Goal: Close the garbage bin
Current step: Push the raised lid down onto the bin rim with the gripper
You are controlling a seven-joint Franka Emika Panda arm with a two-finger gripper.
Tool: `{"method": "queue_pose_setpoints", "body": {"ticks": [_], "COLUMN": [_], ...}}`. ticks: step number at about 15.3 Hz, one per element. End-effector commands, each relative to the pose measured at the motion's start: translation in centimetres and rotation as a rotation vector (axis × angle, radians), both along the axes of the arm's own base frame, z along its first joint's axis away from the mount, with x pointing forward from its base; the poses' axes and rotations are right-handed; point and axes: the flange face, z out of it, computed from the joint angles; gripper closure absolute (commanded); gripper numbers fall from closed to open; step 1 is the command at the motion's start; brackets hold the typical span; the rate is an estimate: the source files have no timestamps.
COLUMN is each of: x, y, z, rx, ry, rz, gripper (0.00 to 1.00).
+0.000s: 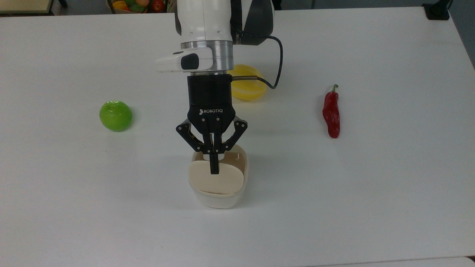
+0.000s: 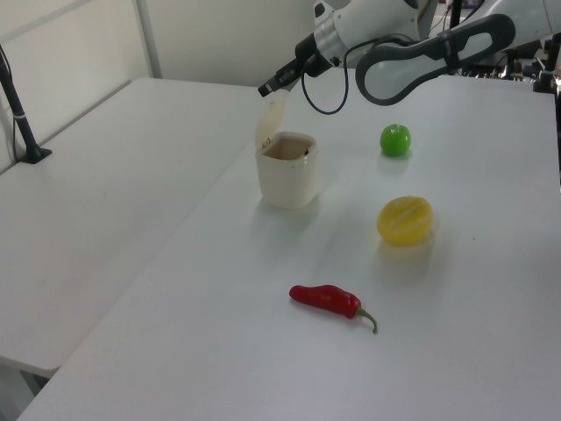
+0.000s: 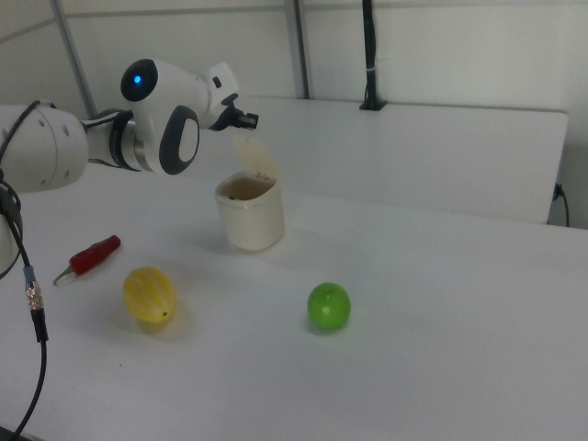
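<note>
The garbage bin [image 1: 218, 200] is a cream-white tub standing near the middle of the table, also seen as the bin [image 2: 287, 175] and the bin [image 3: 250, 216]. Its beige lid [image 1: 217, 181] stands raised on its hinge, so the tub is open; the lid [image 2: 272, 121] is upright at the left view's left rim. My gripper [image 1: 214, 168] points slantwise with its fingers shut together and nothing between them. Its tip is at the lid's upper edge and covers the black tab. The gripper [image 2: 266, 89] hangs just above the lid, as does the gripper [image 3: 250, 118].
A green apple [image 1: 115, 115] lies at the top view's left. A yellow melon [image 1: 248, 89] sits behind the arm, and a red chili pepper [image 1: 331, 113] lies at the top view's right. A basket of fruit [image 1: 137, 5] is past the far table edge.
</note>
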Motion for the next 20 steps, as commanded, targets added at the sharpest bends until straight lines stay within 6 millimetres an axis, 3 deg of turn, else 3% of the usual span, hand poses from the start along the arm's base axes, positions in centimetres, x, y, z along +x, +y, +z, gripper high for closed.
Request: {"method": "queue_pose_setpoints", "body": {"ticks": [1, 7, 12, 20], "x": [0.1, 0.1, -0.5, -1.3], "y": [0.3, -0.1, -0.3, 0.1], "z": [0.1, -1.0, -0.2, -1.9], "rx": [0.001, -0.024, -0.037, -0.077], "ry": [-0.002, 0.112, 0.212, 0.365], "rz": [0.0, -0.003, -0.005, 0.009], "gripper": [1.0, 1.0, 1.0, 1.0]}}
